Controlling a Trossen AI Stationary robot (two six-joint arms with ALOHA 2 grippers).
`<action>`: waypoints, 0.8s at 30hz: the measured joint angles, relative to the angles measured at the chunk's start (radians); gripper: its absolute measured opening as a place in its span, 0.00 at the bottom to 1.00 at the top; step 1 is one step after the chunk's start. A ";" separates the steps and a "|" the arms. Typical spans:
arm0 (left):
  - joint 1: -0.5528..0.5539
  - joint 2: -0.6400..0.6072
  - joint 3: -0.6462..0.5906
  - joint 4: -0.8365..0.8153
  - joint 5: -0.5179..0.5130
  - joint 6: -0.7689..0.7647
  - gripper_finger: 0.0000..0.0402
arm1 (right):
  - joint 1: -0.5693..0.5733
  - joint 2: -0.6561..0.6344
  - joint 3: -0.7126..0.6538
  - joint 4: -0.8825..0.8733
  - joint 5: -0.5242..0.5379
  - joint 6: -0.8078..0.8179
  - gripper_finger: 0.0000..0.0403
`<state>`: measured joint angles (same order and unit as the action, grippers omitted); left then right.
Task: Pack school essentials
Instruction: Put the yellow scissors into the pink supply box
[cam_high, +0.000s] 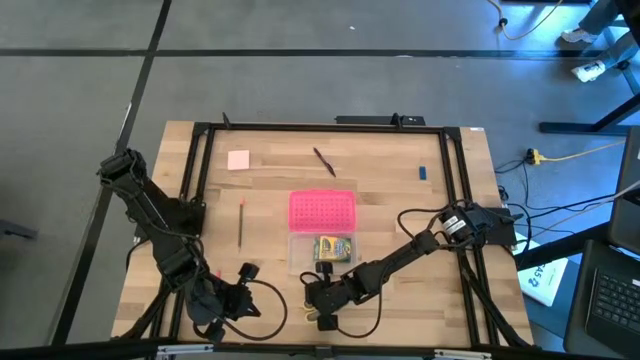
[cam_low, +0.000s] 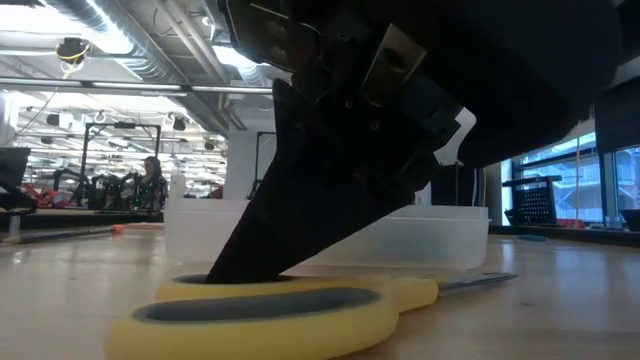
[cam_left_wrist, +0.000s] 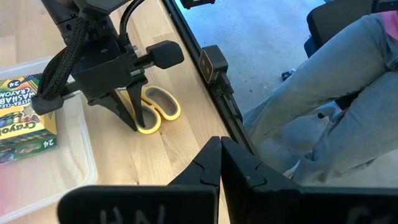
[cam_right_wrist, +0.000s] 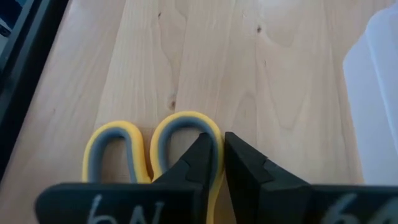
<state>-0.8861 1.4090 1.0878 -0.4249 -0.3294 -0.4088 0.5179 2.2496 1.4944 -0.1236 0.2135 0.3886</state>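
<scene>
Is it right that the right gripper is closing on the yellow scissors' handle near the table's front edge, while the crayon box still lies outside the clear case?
Not quite. The right gripper does pinch the yellow scissors by a handle loop, but the crayon box already lies inside the clear case, beside its pink lid, as the high view shows.

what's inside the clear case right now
Only the crayon box shows in the case. The pink lid lies open beyond it, so the whole inside can be seen.
</scene>
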 joint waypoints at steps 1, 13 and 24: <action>0.000 0.000 0.000 0.000 0.000 0.000 0.00 | 0.000 0.001 0.007 -0.007 -0.001 -0.001 0.10; 0.000 0.000 0.000 0.000 0.000 0.000 0.00 | 0.001 0.002 0.086 -0.134 -0.005 0.003 0.10; 0.000 0.000 0.000 0.000 0.000 0.000 0.00 | -0.002 0.001 0.175 -0.196 0.000 0.030 0.10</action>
<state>-0.8860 1.4090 1.0879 -0.4252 -0.3293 -0.4088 0.5158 2.2501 1.6691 -0.3195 0.2134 0.4183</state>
